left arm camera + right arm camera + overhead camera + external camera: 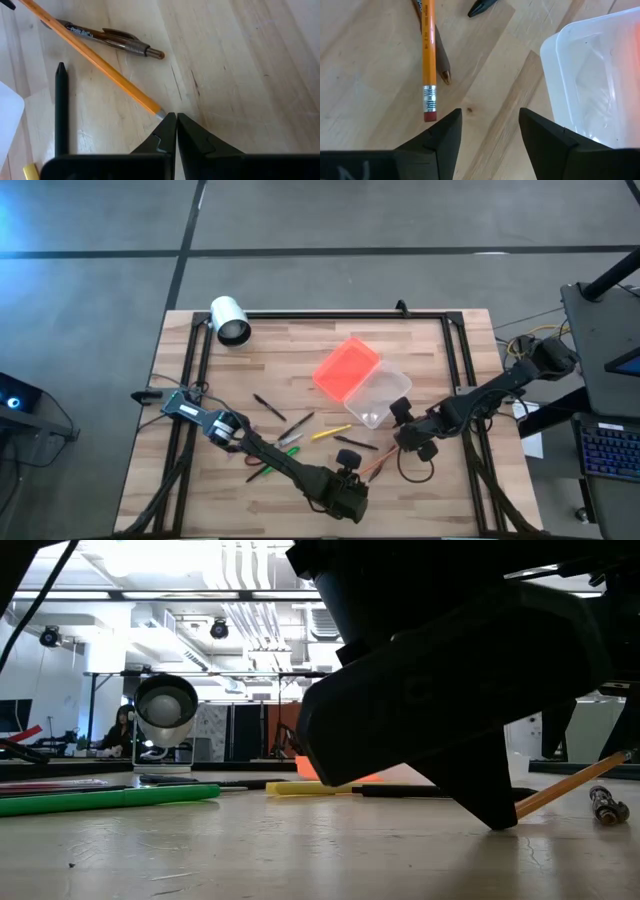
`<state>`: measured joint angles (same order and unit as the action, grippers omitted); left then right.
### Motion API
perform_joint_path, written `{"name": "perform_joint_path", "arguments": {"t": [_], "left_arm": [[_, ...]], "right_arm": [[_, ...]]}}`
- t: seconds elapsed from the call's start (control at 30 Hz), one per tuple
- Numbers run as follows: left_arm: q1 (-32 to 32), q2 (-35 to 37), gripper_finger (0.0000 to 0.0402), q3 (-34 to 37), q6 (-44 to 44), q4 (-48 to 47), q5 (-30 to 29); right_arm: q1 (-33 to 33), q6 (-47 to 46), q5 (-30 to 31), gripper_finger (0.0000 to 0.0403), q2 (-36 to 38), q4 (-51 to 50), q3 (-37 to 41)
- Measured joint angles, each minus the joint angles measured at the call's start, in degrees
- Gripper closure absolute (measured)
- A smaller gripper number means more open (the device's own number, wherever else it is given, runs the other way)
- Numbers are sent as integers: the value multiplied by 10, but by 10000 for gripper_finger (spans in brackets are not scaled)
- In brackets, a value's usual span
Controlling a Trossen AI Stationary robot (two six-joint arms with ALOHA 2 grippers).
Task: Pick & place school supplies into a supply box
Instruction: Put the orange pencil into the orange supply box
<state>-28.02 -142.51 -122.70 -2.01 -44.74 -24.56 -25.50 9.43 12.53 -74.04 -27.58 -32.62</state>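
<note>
High view: the left arm reaches from the bench's (300,340) nine o'clock edge toward six o'clock, its left gripper (352,463) low over the wood, fingers closed on the tip of an orange pencil. In the left wrist view those shut tips (176,122) hold the sharpened end of the orange pencil (100,62); a brown pen (112,40) lies crossed under that pencil and a black pen (61,110) lies near, apart from both. The right arm comes in from the three o'clock side, bent at the elbow, and its right gripper (402,430) hangs at the clear supply box's (380,398) four o'clock corner. The right wrist view shows its fingers (445,135) part open and empty above bare wood, the pencil's eraser end just beyond one fingertip and the box's clear wall (570,80) beside the other. The box lies near the bench's middle, slanted, and looks empty; its orange lid (346,367) lies at its ten o'clock side, overlapping that edge. A yellow pen (330,433), a green marker (290,451) and other dark pens are scattered on the wood toward seven o'clock from the box. A white cylinder (230,320) lies on its side near the eleven o'clock corner.
</note>
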Motion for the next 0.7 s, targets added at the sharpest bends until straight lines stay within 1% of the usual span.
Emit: {"name": "perform_joint_path", "arguments": {"t": [0.37,0.57,0.7], "left_arm": [[12,0,401,1,-15,9,1],[12,0,401,2,-15,11,0],[12,0,401,2,-18,12,1]], "right_arm": [[0,-20,0,213,9,-39,0],[0,-20,-23,213,9,-49,0],[0,-26,-25,213,9,-56,1]]}}
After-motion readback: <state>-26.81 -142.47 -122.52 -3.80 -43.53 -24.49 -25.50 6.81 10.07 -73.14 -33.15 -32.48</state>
